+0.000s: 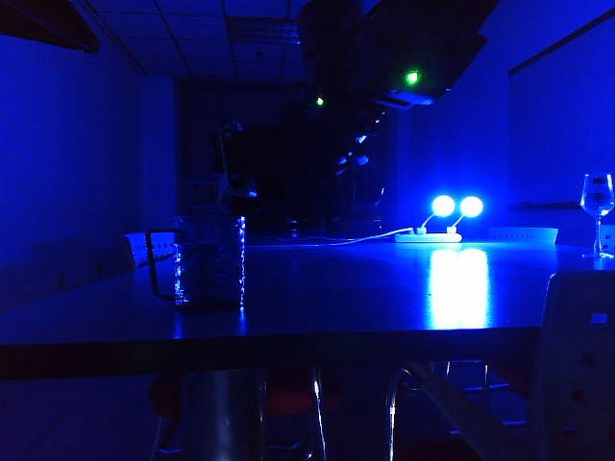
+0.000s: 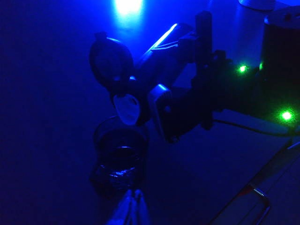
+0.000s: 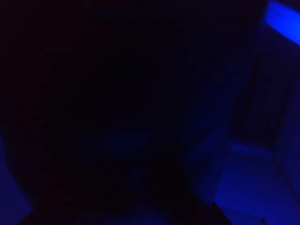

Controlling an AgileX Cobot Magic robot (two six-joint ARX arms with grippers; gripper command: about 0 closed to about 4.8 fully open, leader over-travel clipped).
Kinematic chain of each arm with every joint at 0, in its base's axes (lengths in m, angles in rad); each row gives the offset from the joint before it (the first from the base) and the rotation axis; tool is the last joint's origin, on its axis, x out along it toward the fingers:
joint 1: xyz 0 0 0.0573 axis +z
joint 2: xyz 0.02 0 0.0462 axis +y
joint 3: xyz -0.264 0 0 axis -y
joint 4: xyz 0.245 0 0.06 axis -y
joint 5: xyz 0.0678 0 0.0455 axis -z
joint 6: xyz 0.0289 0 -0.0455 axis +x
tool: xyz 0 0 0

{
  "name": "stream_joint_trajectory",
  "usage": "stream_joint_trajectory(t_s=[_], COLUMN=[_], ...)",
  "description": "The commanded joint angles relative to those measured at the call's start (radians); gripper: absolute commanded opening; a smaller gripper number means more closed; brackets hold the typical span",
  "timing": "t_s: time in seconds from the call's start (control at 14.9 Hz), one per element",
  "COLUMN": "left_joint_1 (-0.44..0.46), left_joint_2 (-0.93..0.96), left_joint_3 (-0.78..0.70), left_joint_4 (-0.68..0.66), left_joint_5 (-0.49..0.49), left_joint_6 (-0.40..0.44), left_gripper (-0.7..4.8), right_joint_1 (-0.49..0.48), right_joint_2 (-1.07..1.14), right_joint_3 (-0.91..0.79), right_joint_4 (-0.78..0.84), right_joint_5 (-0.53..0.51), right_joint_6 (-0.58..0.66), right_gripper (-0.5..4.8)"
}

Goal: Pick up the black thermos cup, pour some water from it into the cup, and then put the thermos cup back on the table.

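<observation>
Your right gripper [image 2: 157,110] holds the thermos [image 2: 140,79] tilted over the mug [image 2: 119,154] on the bench [image 1: 384,298] — left gripper [image 2: 132,206] fingers pressed together, empty.

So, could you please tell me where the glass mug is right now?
The cup stands on the table at the left of the exterior view, near its front edge; in the left wrist view it sits under the tilted black thermos cup.

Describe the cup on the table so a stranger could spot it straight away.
On the long glossy table, look left, away from the two glowing lamps. The cup is short dimpled glass with a dark loop handle, unlike the stemmed wine glass far right.
</observation>
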Motion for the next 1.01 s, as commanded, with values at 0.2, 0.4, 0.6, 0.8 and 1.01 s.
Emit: stream_joint_trajectory(t_s=[0.2,0.4,0.6,0.8,1.01], left_joint_1=[-0.002,-0.002,-0.002,-0.002,-0.002], left_joint_2=[-0.002,-0.002,-0.002,-0.002,-0.002], left_joint_3=[0.006,0.006,0.006,0.006,0.006], left_joint_4=[0.013,0.013,0.013,0.013,0.013], left_joint_5=[0.005,0.005,0.005,0.005,0.005], left_joint_6=[0.003,0.003,0.004,0.003,0.003], left_gripper=[-0.07,-0.07,-0.07,-0.07,-0.07], right_joint_1=[0.002,0.002,0.003,0.003,0.003], right_joint_2=[0.004,0.004,0.004,0.004,0.004], right_joint_3=[0.008,0.008,0.008,0.008,0.008], right_joint_4=[0.048,0.047,0.048,0.060,0.098], right_joint_5=[0.003,0.000,0.000,0.000,-0.009], right_joint_6=[-0.055,-0.098,-0.129,-0.201,-0.229], right_gripper=[1.92,1.92,1.92,1.92,1.92])
